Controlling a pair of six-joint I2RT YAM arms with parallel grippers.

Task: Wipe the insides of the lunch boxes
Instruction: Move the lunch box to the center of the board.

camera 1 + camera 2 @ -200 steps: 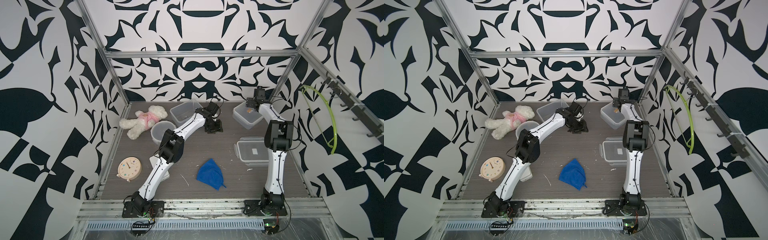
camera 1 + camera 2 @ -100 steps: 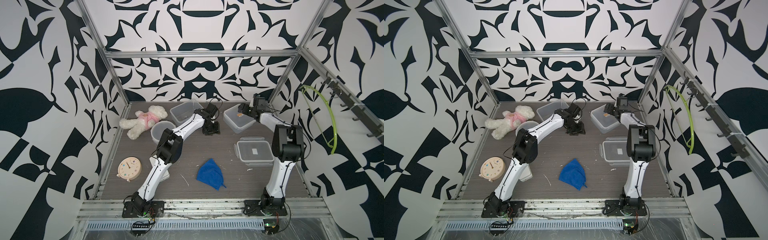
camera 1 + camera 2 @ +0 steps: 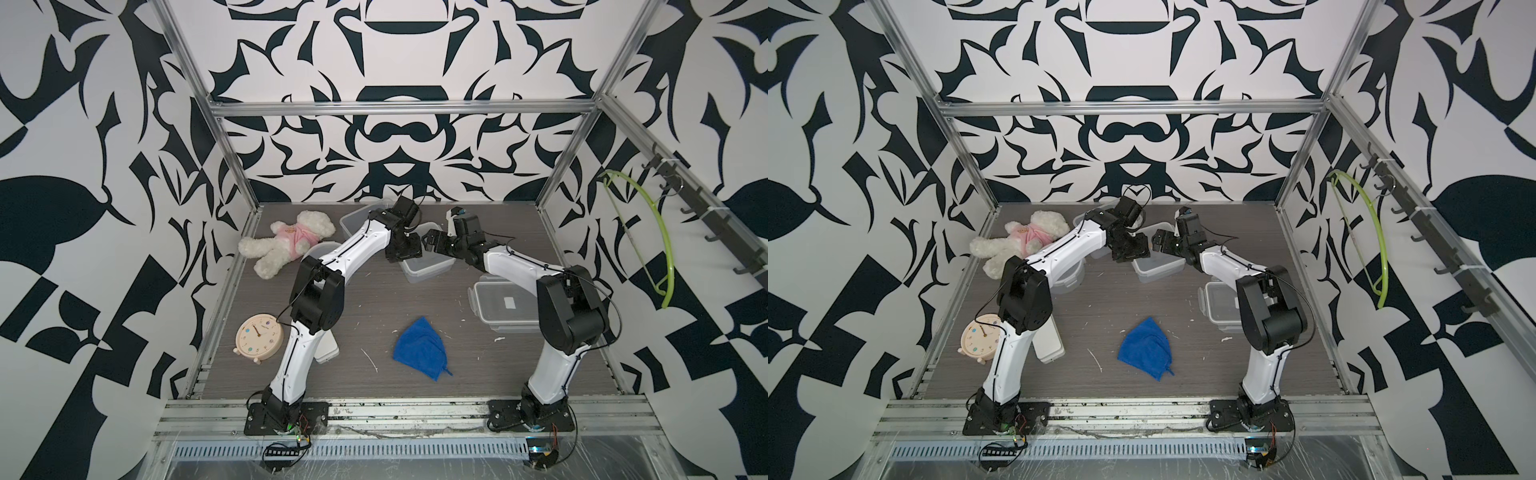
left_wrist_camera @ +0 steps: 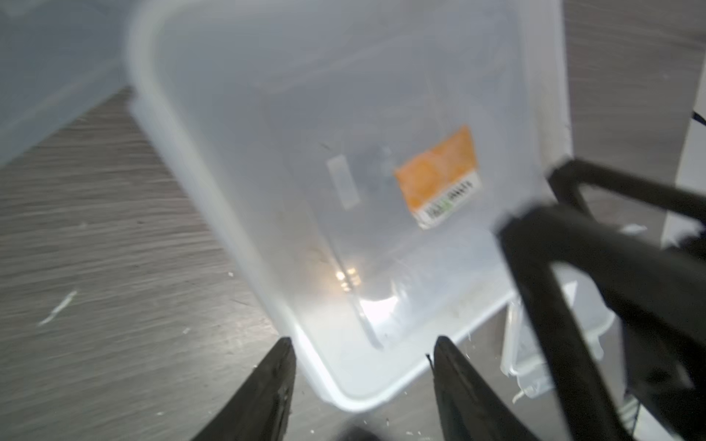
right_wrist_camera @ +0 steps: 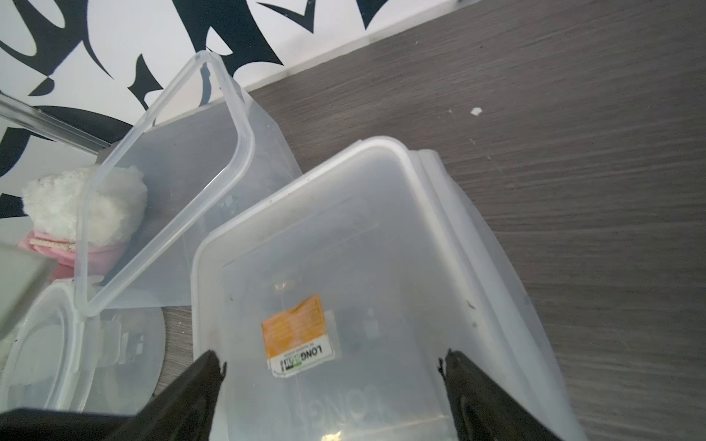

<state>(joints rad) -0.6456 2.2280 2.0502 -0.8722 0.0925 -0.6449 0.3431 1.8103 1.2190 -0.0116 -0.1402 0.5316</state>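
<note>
An open rectangular lunch box (image 3: 428,268) (image 3: 1156,270) with an orange sticker on its bottom lies mid-back on the table. My left gripper (image 4: 363,343) (image 3: 409,253) is open, and a corner of this box (image 4: 344,152) sits between its fingers without touching them. My right gripper (image 5: 330,357) (image 3: 433,243) stands wide open from the opposite side, fingers reaching over the box's inside (image 5: 344,248). A second open rectangular lunch box (image 3: 353,218) (image 5: 183,164) lies behind. The round lunch box (image 3: 318,249) is partly hidden under my left arm.
A rectangular clip lid with a white sticker (image 3: 505,305) lies at the right. A blue cloth (image 3: 422,349) lies front centre. A teddy (image 3: 286,241), a clock (image 3: 258,338) and a flat white case (image 3: 328,353) are on the left. White crumbs dot the table.
My right arm swept left from the back right corner, and the stickered lunch box slid with it to the middle, up to my left gripper. The left arm moved a little to the left and up.
</note>
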